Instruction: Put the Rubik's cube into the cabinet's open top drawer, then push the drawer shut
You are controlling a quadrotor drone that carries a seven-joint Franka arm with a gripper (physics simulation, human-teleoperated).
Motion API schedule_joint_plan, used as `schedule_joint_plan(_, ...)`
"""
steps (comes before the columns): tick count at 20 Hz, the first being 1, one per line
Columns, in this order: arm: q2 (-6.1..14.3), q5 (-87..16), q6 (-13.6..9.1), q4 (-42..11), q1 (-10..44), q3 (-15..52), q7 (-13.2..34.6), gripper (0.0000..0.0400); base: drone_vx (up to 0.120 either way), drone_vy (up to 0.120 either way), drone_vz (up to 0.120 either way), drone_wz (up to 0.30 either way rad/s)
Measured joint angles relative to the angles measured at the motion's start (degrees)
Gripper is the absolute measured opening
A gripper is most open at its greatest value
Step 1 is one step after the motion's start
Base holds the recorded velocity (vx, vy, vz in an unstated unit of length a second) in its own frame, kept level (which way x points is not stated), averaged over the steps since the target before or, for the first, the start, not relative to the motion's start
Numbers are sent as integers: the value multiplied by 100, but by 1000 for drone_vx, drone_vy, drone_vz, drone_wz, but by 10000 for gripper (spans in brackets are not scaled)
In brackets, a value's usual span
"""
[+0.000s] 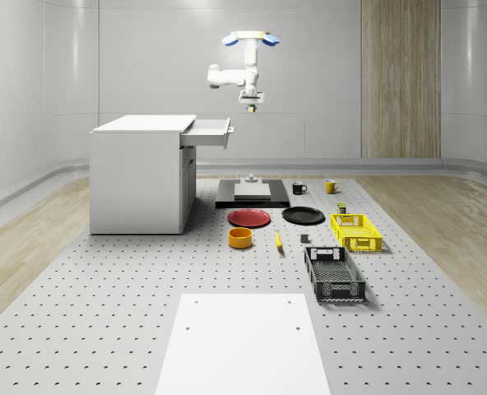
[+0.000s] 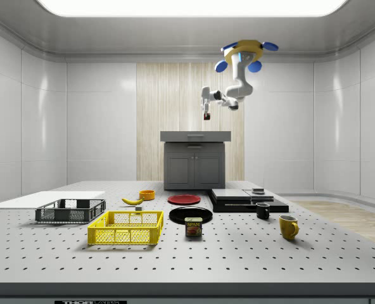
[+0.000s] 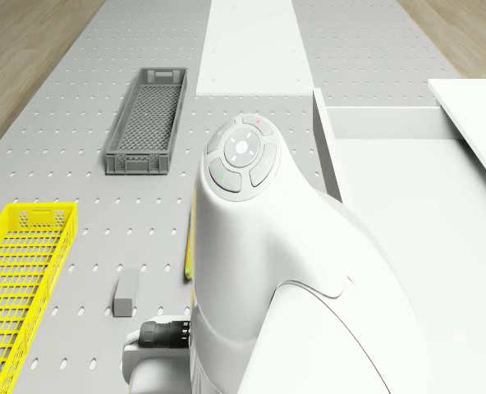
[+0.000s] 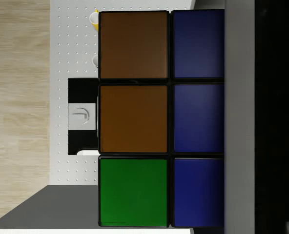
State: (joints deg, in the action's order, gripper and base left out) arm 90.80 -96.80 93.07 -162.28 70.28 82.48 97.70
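Rubik's cube [image 4: 159,119] sits right before the wrist camera, gripped in the jaws [image 1: 251,104]; rigid, light, smooth-faced, best squeezed across flat opposite faces. Beyond, the drone [image 1: 250,38] hovers just past the open top drawer [image 1: 209,132] of the cabinet [image 1: 141,173].

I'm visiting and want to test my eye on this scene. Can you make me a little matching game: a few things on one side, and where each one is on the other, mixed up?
Things:
1. Rubik's cube
2. drone
3. banana
4. Spam can

Places:
A. on the table beside the orange bowl
B. hovering high, just off the open drawer's front
C. in the gripper, above floor level
D. on the table, next to the yellow crate

Pairs: 1-C, 2-B, 3-A, 4-D
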Motion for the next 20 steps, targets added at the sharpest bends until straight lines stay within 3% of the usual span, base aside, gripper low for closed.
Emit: schedule_joint_plan(20, 43, 17, 40, 1, 6, 4, 4, 325, 0, -120, 0, 0)
